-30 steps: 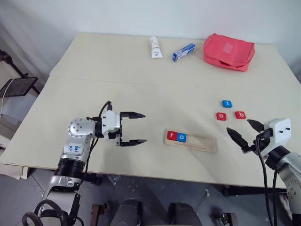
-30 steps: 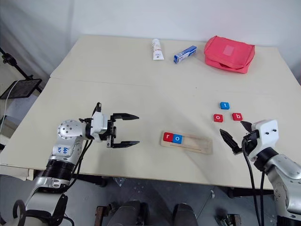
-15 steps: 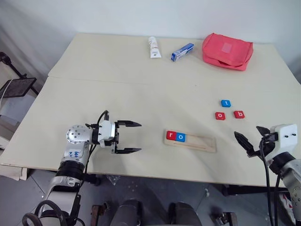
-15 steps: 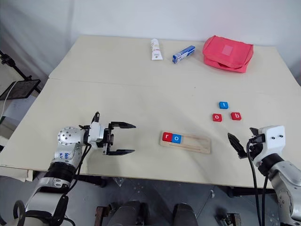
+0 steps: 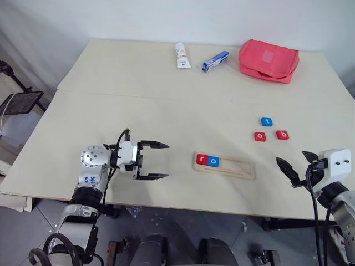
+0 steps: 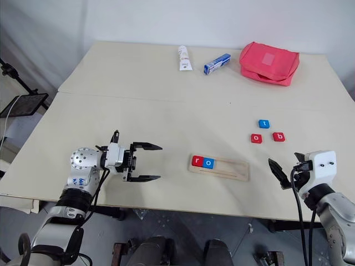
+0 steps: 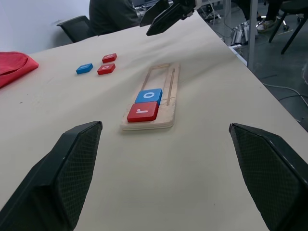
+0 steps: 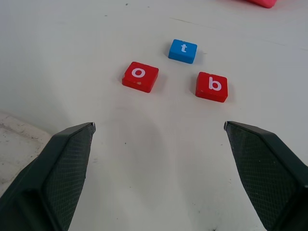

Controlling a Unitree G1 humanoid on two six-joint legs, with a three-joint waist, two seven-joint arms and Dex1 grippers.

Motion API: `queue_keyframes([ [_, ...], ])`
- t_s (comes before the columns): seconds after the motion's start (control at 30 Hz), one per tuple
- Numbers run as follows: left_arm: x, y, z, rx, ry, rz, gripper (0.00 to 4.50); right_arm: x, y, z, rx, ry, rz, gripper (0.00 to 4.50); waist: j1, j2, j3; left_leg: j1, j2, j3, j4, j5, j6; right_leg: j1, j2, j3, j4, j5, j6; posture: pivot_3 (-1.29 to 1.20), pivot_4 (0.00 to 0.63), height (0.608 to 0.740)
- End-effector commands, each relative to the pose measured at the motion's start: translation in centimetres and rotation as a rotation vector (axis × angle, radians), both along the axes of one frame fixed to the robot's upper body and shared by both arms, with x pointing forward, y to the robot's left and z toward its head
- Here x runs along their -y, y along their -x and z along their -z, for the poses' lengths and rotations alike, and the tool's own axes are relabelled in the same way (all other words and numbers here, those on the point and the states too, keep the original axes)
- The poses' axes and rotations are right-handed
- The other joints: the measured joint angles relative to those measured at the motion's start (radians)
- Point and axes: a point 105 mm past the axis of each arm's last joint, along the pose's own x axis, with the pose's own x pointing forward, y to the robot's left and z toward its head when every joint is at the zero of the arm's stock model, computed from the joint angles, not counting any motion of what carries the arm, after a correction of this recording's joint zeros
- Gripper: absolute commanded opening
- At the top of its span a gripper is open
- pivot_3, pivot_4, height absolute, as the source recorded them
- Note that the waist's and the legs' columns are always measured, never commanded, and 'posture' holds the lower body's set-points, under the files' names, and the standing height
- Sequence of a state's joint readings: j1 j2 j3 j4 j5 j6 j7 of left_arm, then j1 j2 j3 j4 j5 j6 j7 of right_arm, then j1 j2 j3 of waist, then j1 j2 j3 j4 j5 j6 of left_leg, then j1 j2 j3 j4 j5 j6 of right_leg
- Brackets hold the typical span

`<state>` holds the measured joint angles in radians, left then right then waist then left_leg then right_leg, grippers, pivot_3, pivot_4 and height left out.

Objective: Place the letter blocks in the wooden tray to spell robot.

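The left hand (image 5: 153,160) sits in the lower left of the head view, fingers spread wide, pointing across the worktop (image 5: 166,111) toward the centre; it holds nothing and touches nothing. The right hand (image 5: 297,172) sits at the lower right edge of the frame, fingers likewise fully spread and empty, at the near worktop edge. Compared with one second earlier, the left hand appears lower in the frame and nearer the front edge; the right hand has shifted toward the right edge and downward, away from the loose blocks. Over the last half second neither hand shows a visible change. The blocks and tray have not moved. The wooden tray (image 5: 236,168) lies at lower centre, between the two hands and apart from both. Its left end carries the red "r" block (image 5: 202,160) and, touching it on the right, the blue "o" block (image 5: 214,162); the rest of the tray is bare. Three loose blocks lie right of centre, above the right hand and well apart from it: the blue "t" block (image 5: 267,121), the red "o" block (image 5: 260,136) and the red "b" block (image 5: 282,134).
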<state>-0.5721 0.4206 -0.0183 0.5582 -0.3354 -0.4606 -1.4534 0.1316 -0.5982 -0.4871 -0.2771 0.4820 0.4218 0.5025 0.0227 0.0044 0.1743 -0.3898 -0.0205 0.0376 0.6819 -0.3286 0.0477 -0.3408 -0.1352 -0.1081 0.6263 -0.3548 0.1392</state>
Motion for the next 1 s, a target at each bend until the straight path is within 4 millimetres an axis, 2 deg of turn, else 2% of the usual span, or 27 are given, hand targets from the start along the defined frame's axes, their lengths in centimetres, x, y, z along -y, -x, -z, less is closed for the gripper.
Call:
queue_keyframes([
  [0.03, 0.3, 0.1, -1.1, 0.036, 0.029, 0.010, 4.49, 0.9, -1.4, -1.6, 0.040, 0.000, 0.041, 4.50, -0.001, 0.000, 0.000, 0.000, 0.000, 0.000, 0.000, 0.000, 0.000, 0.000, 0.000, 0.000, 0.000, 0.000, 0.000, 0.00, 0.150, 0.740],
  [0.33, 0.8, 1.1, -1.3, 0.021, 0.047, 0.040, 4.49, 3.6, -7.3, -1.7, -0.030, -0.022, 0.113, 4.50, -0.024, 0.000, 0.000, 0.000, 0.000, 0.000, 0.000, 0.000, 0.000, 0.000, 0.000, 0.000, 0.000, 0.000, 0.000, 0.00, 0.150, 0.740],
  [0.47, 0.6, 1.6, -1.3, 0.017, 0.045, 0.021, 4.49, 3.6, -9.1, -1.1, -0.057, -0.030, 0.100, 4.50, -0.025, 0.000, 0.000, 0.000, 0.001, 0.000, 0.000, 0.000, 0.000, 0.000, 0.000, -0.001, 0.001, 0.000, 0.000, 0.00, 0.150, 0.740],
  [0.63, 0.1, 2.3, -1.0, 0.005, 0.042, -0.004, 4.49, 3.4, -10.4, -0.2, -0.077, -0.043, 0.088, 4.50, -0.026, 0.000, 0.000, 0.000, 0.001, 0.000, 0.000, 0.000, 0.000, -0.001, -0.001, -0.001, 0.001, 0.000, 0.000, 0.00, 0.150, 0.740],
  [0.9, 0.1, 2.5, -1.0, 0.004, 0.052, -0.039, 4.49, 3.8, -11.3, 1.3, -0.117, -0.051, 0.116, 4.50, -0.027, 0.000, 0.000, -0.001, 0.001, -0.001, 0.000, 0.000, 0.000, 0.000, -0.001, -0.001, 0.000, 0.000, 0.000, 0.00, 0.150, 0.740],
  [1.0, 0.2, 2.4, -1.1, 0.008, 0.053, -0.046, 4.50, 4.0, -11.6, 1.8, -0.132, -0.070, 0.137, 3.88, -0.028, 0.000, 0.000, 0.000, 0.001, 0.000, 0.000, 0.000, 0.000, 0.000, -0.001, -0.001, 0.000, 0.000, 0.000, 0.00, 0.150, 0.740],
])
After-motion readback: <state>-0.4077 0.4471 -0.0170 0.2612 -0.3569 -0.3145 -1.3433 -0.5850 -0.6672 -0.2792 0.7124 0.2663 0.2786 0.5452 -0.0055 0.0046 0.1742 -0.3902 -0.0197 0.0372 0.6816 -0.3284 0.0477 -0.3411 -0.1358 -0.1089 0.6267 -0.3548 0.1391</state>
